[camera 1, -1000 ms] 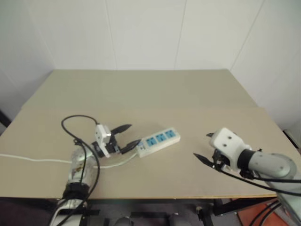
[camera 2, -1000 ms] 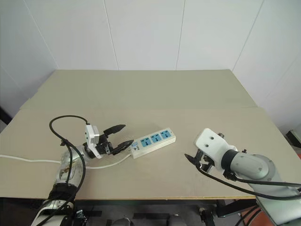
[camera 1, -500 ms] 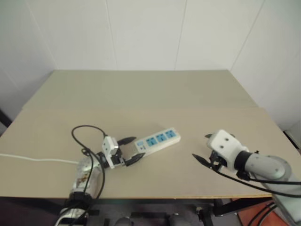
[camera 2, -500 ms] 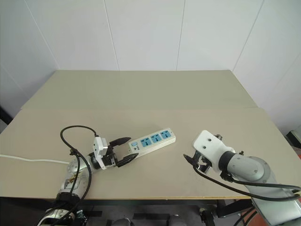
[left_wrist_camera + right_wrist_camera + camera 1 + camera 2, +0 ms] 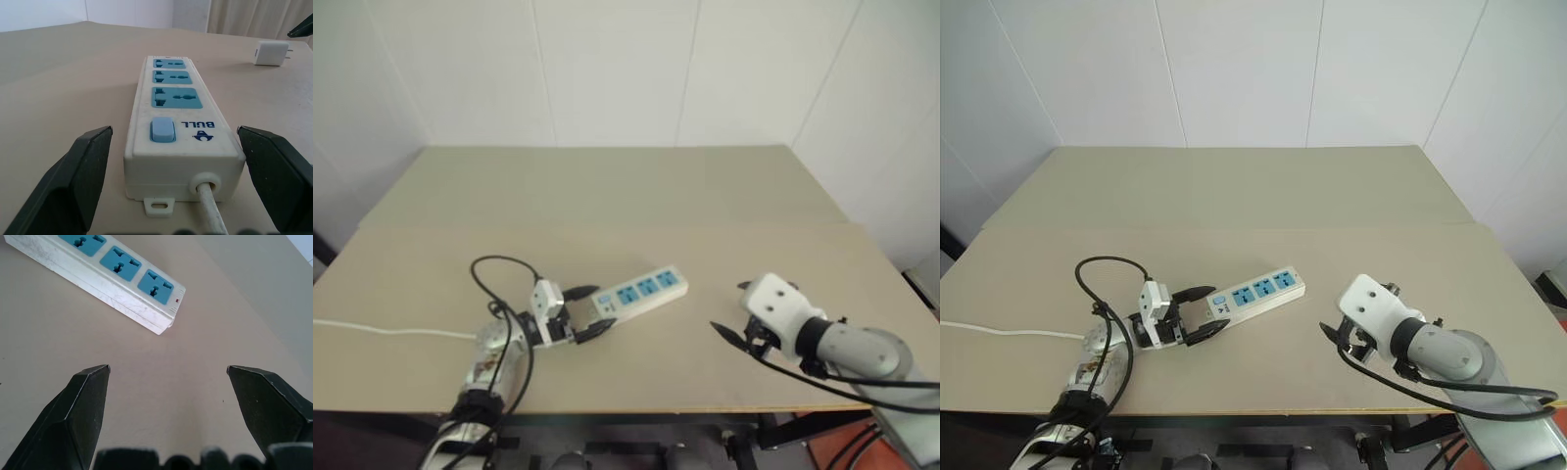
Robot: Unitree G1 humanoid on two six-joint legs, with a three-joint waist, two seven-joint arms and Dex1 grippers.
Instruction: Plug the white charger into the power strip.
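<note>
On beige table [image 5: 1253, 196]: power strip [image 5: 1258, 292]

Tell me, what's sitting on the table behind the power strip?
In the left wrist view, past the far end of the power strip, a small white charger sits apart on the table. Whatever lies behind the charger is hidden.

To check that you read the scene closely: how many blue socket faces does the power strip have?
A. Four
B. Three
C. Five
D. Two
B: the left wrist view shows three blue socket faces in a row on the power strip, beyond its blue switch.
</note>
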